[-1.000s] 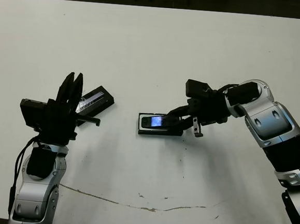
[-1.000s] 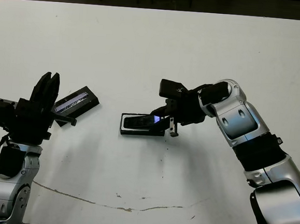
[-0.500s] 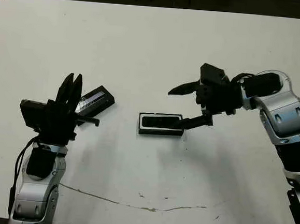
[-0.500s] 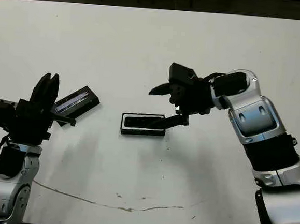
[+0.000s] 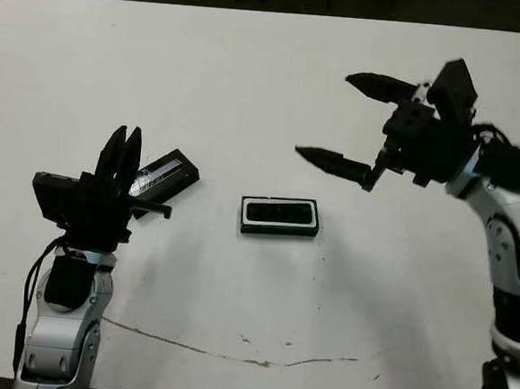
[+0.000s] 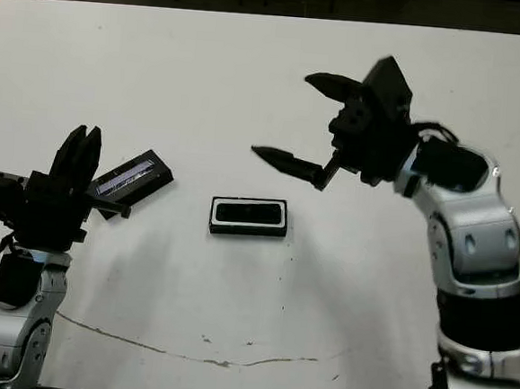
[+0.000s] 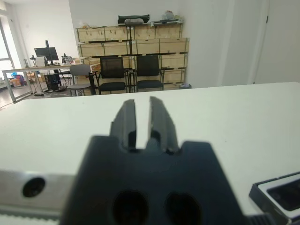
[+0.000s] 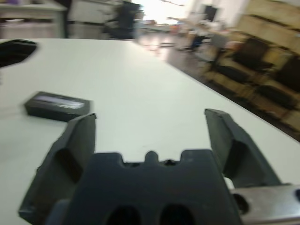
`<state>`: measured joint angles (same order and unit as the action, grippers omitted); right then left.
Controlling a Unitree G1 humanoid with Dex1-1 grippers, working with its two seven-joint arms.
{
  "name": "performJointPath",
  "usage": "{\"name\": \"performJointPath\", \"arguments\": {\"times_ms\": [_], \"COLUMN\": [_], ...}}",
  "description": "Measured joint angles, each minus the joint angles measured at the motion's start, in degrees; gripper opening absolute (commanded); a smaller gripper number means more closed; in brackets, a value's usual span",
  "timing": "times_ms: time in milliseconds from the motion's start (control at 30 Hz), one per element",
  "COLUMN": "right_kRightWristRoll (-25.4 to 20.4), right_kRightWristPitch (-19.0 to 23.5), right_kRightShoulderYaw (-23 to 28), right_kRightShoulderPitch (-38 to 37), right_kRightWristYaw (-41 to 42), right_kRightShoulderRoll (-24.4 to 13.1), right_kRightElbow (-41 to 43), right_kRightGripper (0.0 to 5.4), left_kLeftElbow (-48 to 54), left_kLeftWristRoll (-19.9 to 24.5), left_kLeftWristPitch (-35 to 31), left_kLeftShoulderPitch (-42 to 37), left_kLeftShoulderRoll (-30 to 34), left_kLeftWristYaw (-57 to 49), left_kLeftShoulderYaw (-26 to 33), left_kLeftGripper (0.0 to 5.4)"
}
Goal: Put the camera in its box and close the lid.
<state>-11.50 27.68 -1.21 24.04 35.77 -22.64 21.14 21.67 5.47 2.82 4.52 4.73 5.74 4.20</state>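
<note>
White table (image 5: pixel 250 86) holds the camera (image 5: pixel 279 213) inside its box (image 5: pixel 278 230); right claw (image 5: pixel 342 120) gapes wide, left claw (image 5: pixel 125 148) nearly closed.

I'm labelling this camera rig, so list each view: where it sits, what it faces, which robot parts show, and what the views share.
Left eye view: on the head, looking down at the white table; both arms show, with the camera in the box.
Right eye view: beside it, same scene; left gripper, right gripper.
Left wrist view: along near-closed jaws across the table to chairs; a box corner shows.
Right wrist view: along spread jaws; the lid.
Both eye views also show the lid.
</note>
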Motion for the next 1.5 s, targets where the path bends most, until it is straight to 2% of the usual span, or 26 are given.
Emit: {"name": "performJointPath", "arguments": {"times_ms": [133,267,433,600,800,1100,1300,1500], "right_kRightWristRoll": [6.52,14.0,20.3,23.02,25.63,29.51,30.0,31.81], "right_kRightWristPitch": [-11.19,-17.24,-19.19,-18.59,-17.94,-16.77,-16.19,-16.38], "right_kRightShoulderYaw": [-2.51,-5.83,-9.66,-11.73,-14.57,-16.54,-17.98,-19.47], "right_kRightShoulderPitch": [-6.54,-13.01,-16.11,-16.03,-15.68,-14.27,-13.7,-14.88], "right_kRightWristYaw": [-3.33,-6.84,-8.57,-7.6,-5.38,-5.55,-5.42,-4.96], "right_kRightShoulderRoll": [-0.54,-1.04,-1.07,-1.72,-3.12,-2.55,-1.7,-2.54], "right_kRightElbow": [1.68,5.15,7.26,7.73,5.34,1.57,-1.2,-2.06], "right_kRightGripper": [3.21,2.28,1.15,0.01,0.01,0.01,0.01,0.01], "left_kLeftElbow": [0.16,0.18,0.17,0.11,0.33,0.47,0.46,0.47], "left_kLeftWristRoll": [0.03,0.04,0.27,0.26,0.11,-0.19,-0.07,-0.16], "left_kLeftWristPitch": [-0.21,-0.19,-0.46,-0.38,-0.49,-0.32,0.01,0.41], "left_kLeftShoulderPitch": [0.07,0.08,0.05,0.0,0.05,0.13,0.14,0.48], "left_kLeftShoulderRoll": [0.0,0.06,0.16,0.2,0.18,0.14,0.13,0.13], "left_kLeftWristYaw": [0.0,0.04,0.43,0.62,0.46,0.36,0.36,0.36], "left_kLeftShoulderYaw": [0.05,0.2,0.3,0.37,0.4,0.22,0.14,0.21], "left_kLeftGripper": [0.0,0.0,0.0,0.0,0.0,0.0,0.0,0.0]}}
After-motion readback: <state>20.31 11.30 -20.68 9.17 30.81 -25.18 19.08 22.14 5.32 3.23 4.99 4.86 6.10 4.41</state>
